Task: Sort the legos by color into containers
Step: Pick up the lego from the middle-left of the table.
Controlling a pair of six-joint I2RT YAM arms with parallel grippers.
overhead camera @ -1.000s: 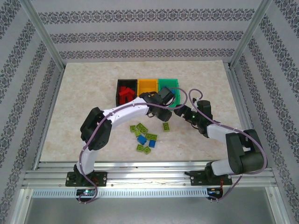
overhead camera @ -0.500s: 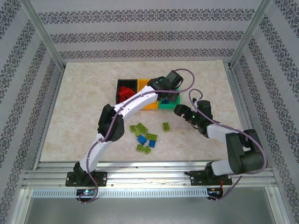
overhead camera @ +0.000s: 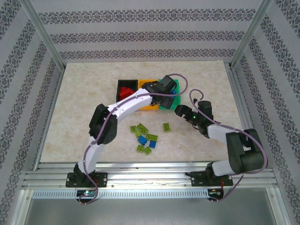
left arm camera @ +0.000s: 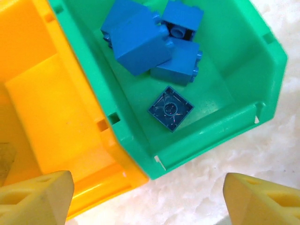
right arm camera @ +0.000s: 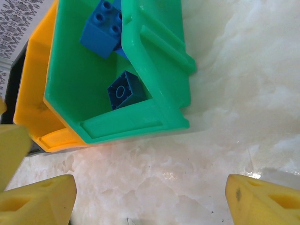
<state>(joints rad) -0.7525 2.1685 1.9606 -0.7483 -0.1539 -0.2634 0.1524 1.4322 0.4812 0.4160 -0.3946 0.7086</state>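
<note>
On the near side of the table lies a loose cluster of lime green and blue legos. One green brick sits apart to its right. Farther back, the right gripper hovers low just in front of the green bin, its jaws spread wide and empty. The left gripper hangs over that bin's near edge, its jaws also released and empty. Blue bricks lie inside the green bin. The orange-yellow bin stands against its left side. Left of that is the black bin, holding red bricks.
</note>
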